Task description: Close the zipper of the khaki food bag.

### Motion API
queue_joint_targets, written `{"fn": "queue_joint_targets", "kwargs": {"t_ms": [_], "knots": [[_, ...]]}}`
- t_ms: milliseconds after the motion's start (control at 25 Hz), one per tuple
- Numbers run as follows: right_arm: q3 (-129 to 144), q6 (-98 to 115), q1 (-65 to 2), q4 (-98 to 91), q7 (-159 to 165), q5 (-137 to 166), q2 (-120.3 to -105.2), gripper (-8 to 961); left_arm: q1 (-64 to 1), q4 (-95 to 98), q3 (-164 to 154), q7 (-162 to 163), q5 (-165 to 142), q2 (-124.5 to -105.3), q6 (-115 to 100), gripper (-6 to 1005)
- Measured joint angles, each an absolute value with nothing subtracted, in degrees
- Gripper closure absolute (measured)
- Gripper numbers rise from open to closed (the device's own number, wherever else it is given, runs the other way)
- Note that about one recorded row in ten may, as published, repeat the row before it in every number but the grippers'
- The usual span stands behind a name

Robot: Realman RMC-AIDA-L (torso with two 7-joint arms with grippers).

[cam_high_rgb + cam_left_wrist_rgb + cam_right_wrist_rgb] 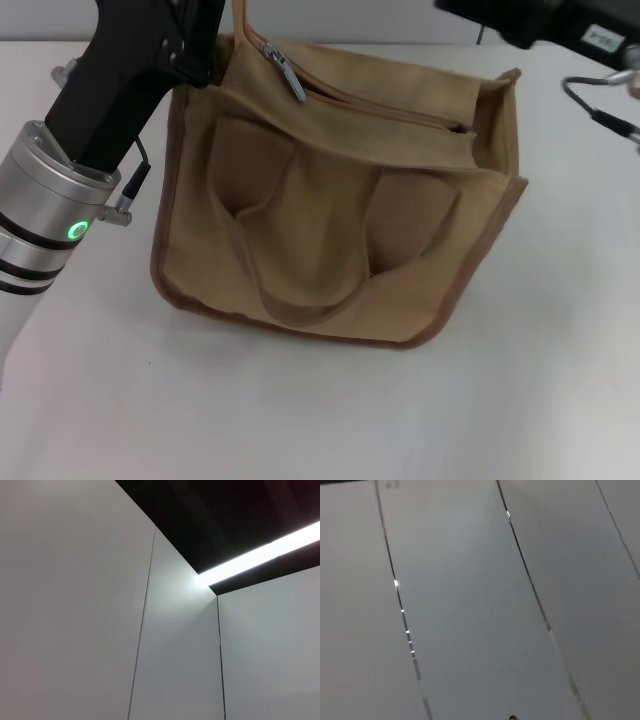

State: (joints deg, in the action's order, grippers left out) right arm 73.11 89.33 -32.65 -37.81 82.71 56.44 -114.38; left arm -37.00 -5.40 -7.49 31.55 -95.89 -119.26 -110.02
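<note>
The khaki food bag (pixel 340 230) stands on the white table, tan with brown piping and one looped handle hanging down its front. Its zipper (pixel 400 108) runs along the top, and a dark gap shows along it toward the right end. The silver pull tab (pixel 286 73) lies at the left end. My left gripper (pixel 190 45) is at the bag's top left corner, touching or just beside the fabric. Only the dark body of my right gripper (pixel 540 25) shows, at the top right, apart from the bag. Both wrist views show wall panels, the left one also a dark ceiling and a bright light strip.
The white table (pixel 320 420) spreads around the bag. A thin cable (pixel 600 105) loops at the far right edge. My left arm's silver wrist with a green light (pixel 60 215) hangs over the table to the left of the bag.
</note>
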Motion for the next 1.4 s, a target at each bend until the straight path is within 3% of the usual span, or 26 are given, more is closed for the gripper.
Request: {"fn": "queue_joint_targets", "kwargs": {"t_ms": [200,320,400,520,560,600,760,1240,1400], "knots": [[64.58,95.93,-36.36,-37.78,110.03,68.05,-111.82,192,-37.07,-5.45,-7.43,31.55,-95.93,-119.27,-110.08,919],[62.85,98.62,-38.11,-37.66,116.74,73.31,-111.20,192,-37.12,-5.45,-7.21,31.55,-95.96,-119.27,-110.33,919],[62.94,99.34,-38.37,-37.60,116.93,75.26,-111.71,192,-37.25,-5.33,-7.14,31.55,-95.99,-119.27,-110.90,919],[63.08,99.55,-37.70,-37.95,111.81,76.94,-113.87,192,-37.43,-5.18,-6.96,31.56,-95.98,-119.27,-112.90,919],[62.96,99.58,-36.98,-38.12,106.30,77.95,-115.37,192,-37.47,-5.24,-6.65,31.66,-95.95,-119.27,-113.36,919],[62.96,99.58,-36.98,-38.12,106.30,77.95,-115.37,192,-37.57,-5.34,-6.21,31.98,-95.95,-119.27,-113.62,919],[62.93,98.99,-34.98,-37.98,96.85,79.68,-117.98,193,-38.35,-5.44,-4.89,35.46,-95.94,-119.26,-113.57,919],[58.05,98.59,-32.62,-34.68,96.77,79.28,-117.96,193,-39.02,-5.99,-5.33,39.28,-96.40,-119.27,-113.32,919],[53.43,99.99,-31.87,-34.48,92.31,78.70,-118.84,193,-39.15,-6.00,-5.42,39.66,-96.71,-119.27,-113.23,919]]}}
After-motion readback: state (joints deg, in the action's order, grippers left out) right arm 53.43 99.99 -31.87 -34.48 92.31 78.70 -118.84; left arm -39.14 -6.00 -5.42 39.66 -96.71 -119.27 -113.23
